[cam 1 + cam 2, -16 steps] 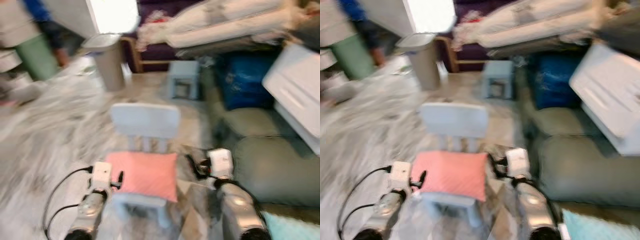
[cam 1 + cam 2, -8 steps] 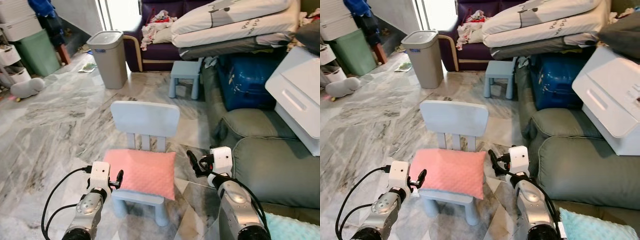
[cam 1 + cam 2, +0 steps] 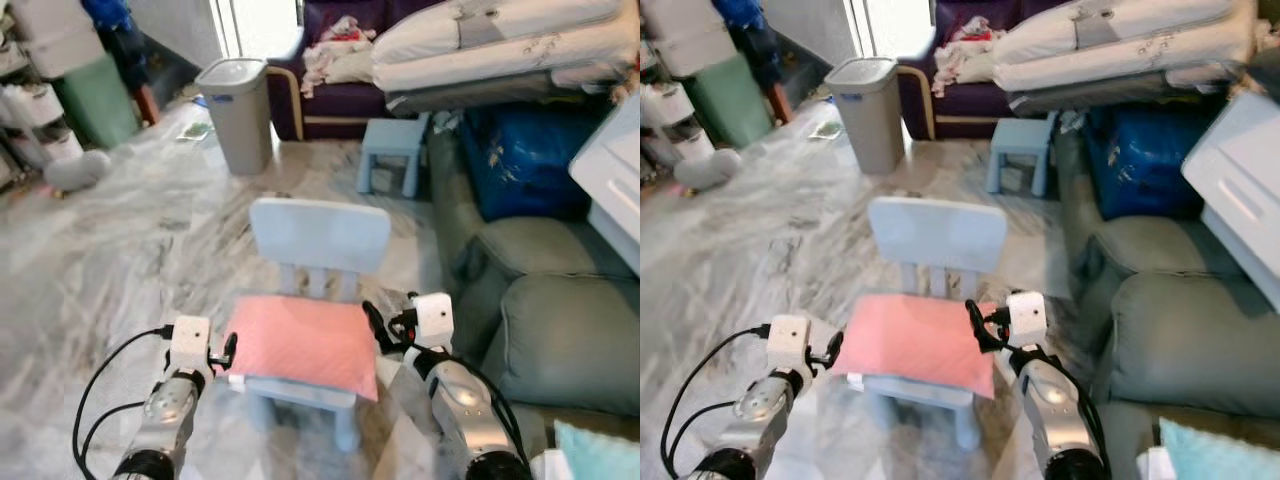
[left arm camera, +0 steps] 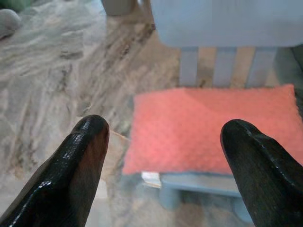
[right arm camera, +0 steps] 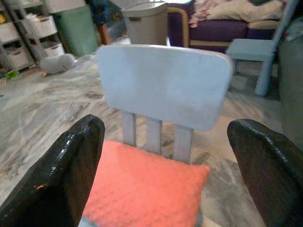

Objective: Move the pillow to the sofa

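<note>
Pink square pillow (image 3: pixel 301 342) lies on seat of small pale-blue plastic chair (image 3: pixel 320 236); left gripper (image 3: pixel 228 352) just beside pillow's left edge, right gripper (image 3: pixel 374 322) at its right edge; grey-green upholstered sofa (image 3: pixel 555 340) right of chair; grey lidded bin (image 3: pixel 241 114) and small pale-blue plastic stool (image 3: pixel 393 148) behind chair; dark purple couch (image 3: pixel 340 95) behind those

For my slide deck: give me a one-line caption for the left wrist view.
Open left gripper faces the pink pillow lying on the small blue chair.
</note>
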Robot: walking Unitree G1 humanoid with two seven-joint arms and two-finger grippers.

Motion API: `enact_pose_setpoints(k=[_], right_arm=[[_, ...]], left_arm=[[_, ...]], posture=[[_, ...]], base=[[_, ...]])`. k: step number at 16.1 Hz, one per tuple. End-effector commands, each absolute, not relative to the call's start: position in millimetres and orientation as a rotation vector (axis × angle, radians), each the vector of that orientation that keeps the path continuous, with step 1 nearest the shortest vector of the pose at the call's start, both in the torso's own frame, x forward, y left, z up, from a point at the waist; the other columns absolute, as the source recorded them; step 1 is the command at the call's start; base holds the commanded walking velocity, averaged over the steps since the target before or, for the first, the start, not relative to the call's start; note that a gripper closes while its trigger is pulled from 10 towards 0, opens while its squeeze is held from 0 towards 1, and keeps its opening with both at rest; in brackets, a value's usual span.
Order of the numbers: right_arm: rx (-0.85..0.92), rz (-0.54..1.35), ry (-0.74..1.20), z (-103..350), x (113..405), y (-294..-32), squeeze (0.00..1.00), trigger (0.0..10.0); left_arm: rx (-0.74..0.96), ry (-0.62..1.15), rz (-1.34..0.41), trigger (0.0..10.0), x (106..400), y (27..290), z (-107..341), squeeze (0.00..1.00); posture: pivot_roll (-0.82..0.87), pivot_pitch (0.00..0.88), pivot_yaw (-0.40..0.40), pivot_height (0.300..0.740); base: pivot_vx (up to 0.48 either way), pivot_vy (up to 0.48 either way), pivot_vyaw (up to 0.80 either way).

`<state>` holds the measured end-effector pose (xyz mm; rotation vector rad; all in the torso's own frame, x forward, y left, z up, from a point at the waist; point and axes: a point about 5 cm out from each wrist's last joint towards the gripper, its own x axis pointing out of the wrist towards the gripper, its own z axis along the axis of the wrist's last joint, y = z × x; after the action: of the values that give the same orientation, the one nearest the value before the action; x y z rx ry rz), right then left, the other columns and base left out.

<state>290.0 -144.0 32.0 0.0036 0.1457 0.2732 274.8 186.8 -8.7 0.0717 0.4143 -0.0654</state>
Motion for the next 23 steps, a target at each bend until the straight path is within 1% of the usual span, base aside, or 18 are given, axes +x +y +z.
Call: enact_pose_setpoints(k=[1,5,10,11,12,13,14,15,18,19,23], right_arm=[[0.011,0.262,0.139,34,291,-146,0.0,10.0],[0.012,0.256,0.133,34,291,-146,0.0,10.0],[0.012,0.246,0.132,34,290,-148,0.0,10.0],[0.009,0.241,0.128,35,290,-149,0.0,10.0],[0.008,0.238,0.126,35,291,-149,0.0,10.0],[0.007,0.233,0.122,36,291,-150,0.0,10.0],[0.007,0.23,0.119,36,291,-151,0.0,10.0],[0.007,0.229,0.113,37,292,-151,0.0,10.0],[0.004,0.23,0.107,38,292,-151,0.0,10.0],[0.002,0.231,0.106,38,292,-151,0.0,10.0],[0.002,0.236,0.101,39,292,-149,0.0,10.0]], left_arm=[[0.085,0.422,-0.068,10.0,275,188,-9,0.0],[0.095,0.425,-0.063,10.0,276,188,-8,0.0],[0.117,0.386,-0.058,10.0,281,189,-2,0.0],[0.122,0.357,-0.054,10.0,286,189,4,0.0],[0.112,0.336,-0.068,10.0,288,188,7,0.0],[0.089,0.288,-0.046,10.0,294,187,14,0.0],[0.06,0.28,-0.013,10.0,297,187,17,0.0],[0.015,0.296,-0.03,10.0,298,186,17,0.0],[-0.036,0.268,-0.015,10.0,299,189,19,0.0],[-0.065,0.26,-0.015,10.0,298,189,20,0.0],[-0.062,0.26,-0.028,10.0,299,190,21,0.0]], posture=[[-0.11,0.003,0.058,0.74],[-0.11,0.004,0.058,0.74],[-0.11,0.011,0.057,0.74],[-0.11,0.013,0.056,0.74],[-0.11,0.012,0.057,0.74],[-0.11,0.012,0.057,0.74],[-0.11,0.015,0.056,0.74],[-0.11,0.014,0.056,0.74],[-0.11,0.014,0.056,0.74],[-0.11,0.013,0.055,0.74],[-0.11,0.016,0.055,0.74]], base=[[0.0,0.48,0.0],[0.0,0.412,0.0],[0.0,0.0,0.0],[0.0,0.0,0.0],[0.0,0.0,0.0],[0.0,0.0,0.0],[0.0,0.0,0.0],[0.0,0.0,0.0],[0.0,0.0,0.0],[0.322,0.0,0.0],[0.367,0.0,0.0]])
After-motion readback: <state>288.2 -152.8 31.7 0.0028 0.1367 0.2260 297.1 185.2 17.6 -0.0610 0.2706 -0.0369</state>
